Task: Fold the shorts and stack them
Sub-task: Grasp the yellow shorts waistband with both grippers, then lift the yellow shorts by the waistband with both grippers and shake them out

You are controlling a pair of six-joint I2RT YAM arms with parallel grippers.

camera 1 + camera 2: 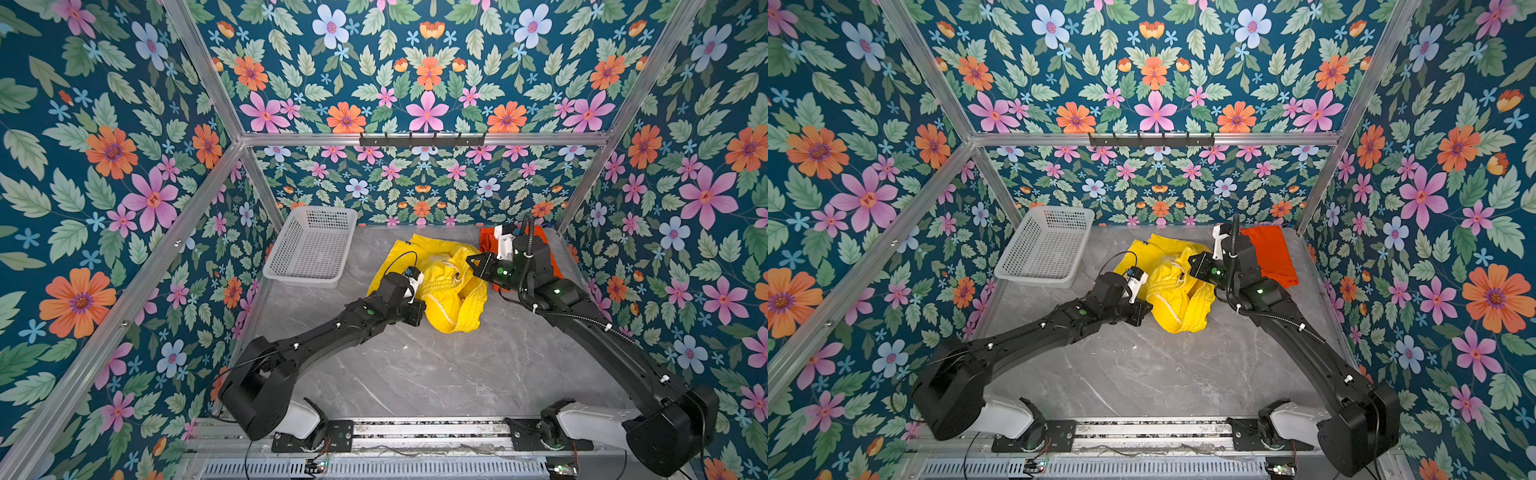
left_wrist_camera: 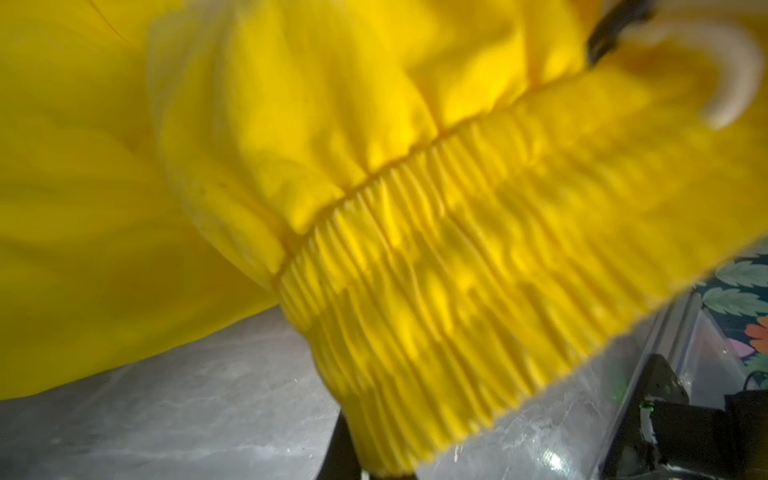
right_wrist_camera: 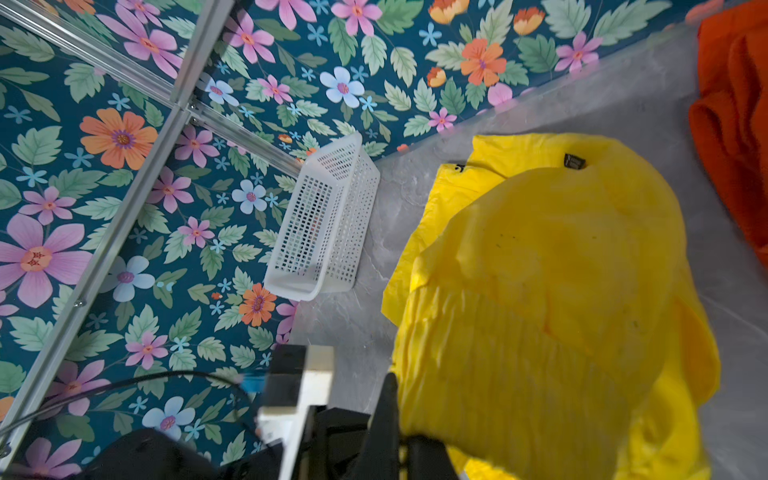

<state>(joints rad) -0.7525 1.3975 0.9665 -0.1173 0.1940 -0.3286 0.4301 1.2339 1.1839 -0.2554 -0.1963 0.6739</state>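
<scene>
left gripper (image 2: 370,467): yours is clamped tight on the ribbed elastic waistband (image 2: 457,270) of the thin bright yellow shorts (image 1: 444,291). The wrist view shows the band running straight into the closed jaws.

right gripper (image 3: 405,432): it's pinched shut on the same waistband, further along, so the band spans between your two tools.

yellow shorts: they're bunched up and partly lifted between the grippers. The rest is slumped on the grey marble-look tabletop (image 1: 415,374) beneath them, not flat and not folded.

orange shorts (image 1: 1273,257): the bright orange shorts sit just behind your right gripper, partly hidden by that arm. I can't tell if they're properly folded.

basket (image 1: 286,243): the white perforated plastic basket is well off beyond your left gripper, touching nothing.

step, my guess: stretching the waistband out so you can lay the pair flat.

risk, slip: the fabric looks thin and slick. If a jaw only has the band's edge, pulling apart could pop it free.

risk, snag: the whitish drawstring (image 2: 744,70) loops close to your right gripper and could catch on it.

risk, creases: the legs look twisted underneath, so lowering now would trap folds.

risk, drag: swinging your right arm back could shove the orange pair.
</scene>
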